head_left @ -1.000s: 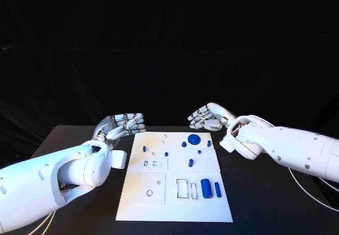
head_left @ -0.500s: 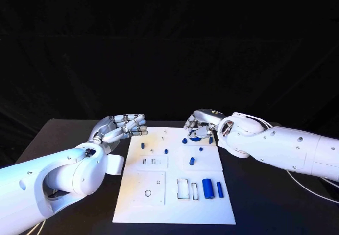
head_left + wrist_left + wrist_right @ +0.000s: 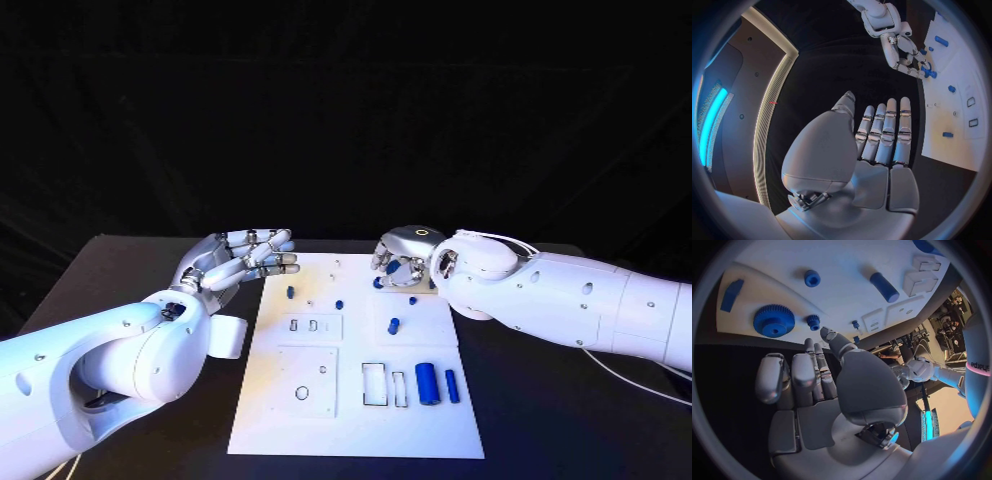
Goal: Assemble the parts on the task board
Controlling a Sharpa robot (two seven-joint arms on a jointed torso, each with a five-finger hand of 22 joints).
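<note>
The white task board lies in the middle of the black table. On it are small blue parts: a thick cylinder and a thin peg at the near right, and small pieces further back. My right hand hangs over the board's far end, fingers pointing down and empty. In the right wrist view its fingertips stop just short of the large blue gear and a small gear. My left hand hovers beside the board's far left corner, fingers apart, holding nothing.
Rectangular slots and a small hole mark the board's near half. A blue bar, a round piece and a cylinder lie beyond the gear. Bare black table flanks the board.
My right hand has come down and to the left, from beside the board's far right corner to over the gear. My left hand has hardly moved.
</note>
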